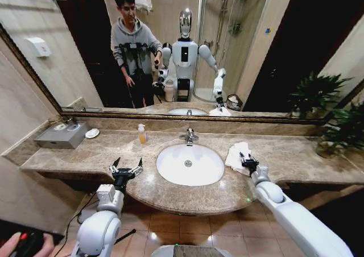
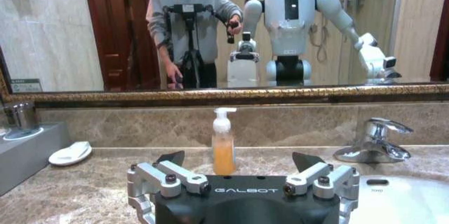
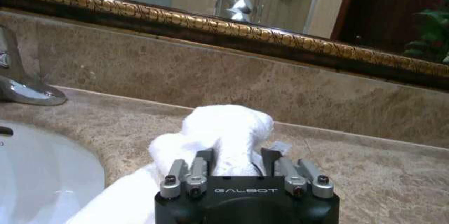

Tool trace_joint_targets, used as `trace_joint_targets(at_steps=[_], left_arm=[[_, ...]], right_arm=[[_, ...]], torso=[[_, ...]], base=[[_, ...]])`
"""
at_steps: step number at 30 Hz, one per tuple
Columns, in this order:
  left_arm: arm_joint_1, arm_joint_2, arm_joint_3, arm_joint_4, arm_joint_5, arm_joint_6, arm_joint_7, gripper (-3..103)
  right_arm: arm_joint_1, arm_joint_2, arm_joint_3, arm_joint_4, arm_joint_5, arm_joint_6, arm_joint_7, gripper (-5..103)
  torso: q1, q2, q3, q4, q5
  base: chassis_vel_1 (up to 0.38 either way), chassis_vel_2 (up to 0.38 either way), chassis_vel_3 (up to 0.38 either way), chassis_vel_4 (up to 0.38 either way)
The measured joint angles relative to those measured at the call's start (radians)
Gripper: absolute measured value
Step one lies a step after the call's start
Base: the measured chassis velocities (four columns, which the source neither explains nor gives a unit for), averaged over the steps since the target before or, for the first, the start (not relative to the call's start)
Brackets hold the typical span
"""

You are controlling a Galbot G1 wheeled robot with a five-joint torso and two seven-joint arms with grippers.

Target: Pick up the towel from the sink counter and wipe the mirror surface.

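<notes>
I am pinching the towel point(image 1: 238, 154), right of centre, in my right gripper point(image 1: 248, 165), fingers narrowed on it; mirror point(image 1: 227, 52) directly above. Left gripper point(image 1: 126, 170) is waiting, spread wide.

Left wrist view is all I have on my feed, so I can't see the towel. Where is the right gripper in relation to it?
Observer: The right gripper is at the towel, fingers closed around a raised fold of it.
Operator: Is the towel off the counter yet?
Observer: No, most of it lies on the sink counter, right of the basin.
Operator: And my left gripper, from above?
Observer: The left gripper sits open over the counter's front edge, left of the basin.
</notes>
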Motion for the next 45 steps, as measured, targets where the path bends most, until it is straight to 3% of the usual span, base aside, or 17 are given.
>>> trace_joint_targets(at_steps=[2,4,10,12,14,20,36,45], left_arm=[[0.0,0.0,0.0,0.0,0.0,0.0,0.0,100],[0.0,0.0,0.0,0.0,0.0,0.0,0.0,100],[0.0,0.0,0.0,0.0,0.0,0.0,0.0,100],[0.0,0.0,0.0,0.0,0.0,0.0,0.0,100],[0.0,0.0,0.0,0.0,0.0,0.0,0.0,100],[0.0,0.0,0.0,0.0,0.0,0.0,0.0,100],[0.0,0.0,0.0,0.0,0.0,0.0,0.0,100],[0.0,0.0,0.0,0.0,0.0,0.0,0.0,100]], right_arm=[[0.0,-0.001,0.002,0.001,0.004,0.003,0.002,61],[-0.001,-0.003,0.003,0.005,0.008,0.0,0.005,61],[-0.014,-0.007,0.013,0.039,0.022,-0.015,0.018,88],[-0.017,-0.007,0.015,0.048,0.025,-0.016,0.021,88],[-0.024,-0.007,0.022,0.073,0.034,-0.021,0.032,97],[-0.059,-0.013,0.062,0.157,0.05,-0.037,0.06,100],[-0.209,-0.046,0.331,0.533,0.065,-0.071,0.111,100],[-0.41,0.037,0.423,0.697,-0.016,-0.066,0.101,100]], torso=[[0.0,0.0,0.0,0.0,0.0],[0.0,0.0,0.0,0.0,0.0],[0.0,0.0,0.0,0.0,0.0],[0.0,0.0,0.0,0.0,0.0],[0.0,0.0,0.0,0.0,-0.0001],[0.0,0.0,0.0,0.0001,-0.0001],[0.0,0.0,0.0,0.0003,-0.0004],[0.0,0.0,0.0,-0.0002,0.0001]], base=[[0.0,0.0,0.0,0.0],[0.0,0.0,0.0,0.0],[0.0,0.0,0.0,0.0],[0.0,0.0,0.0,0.0],[0.0,0.0,0.0,0.0],[0.0,0.0,0.0,0.0],[0.0,0.0,0.0,0.0],[0.0,0.0,0.0,0.0]])
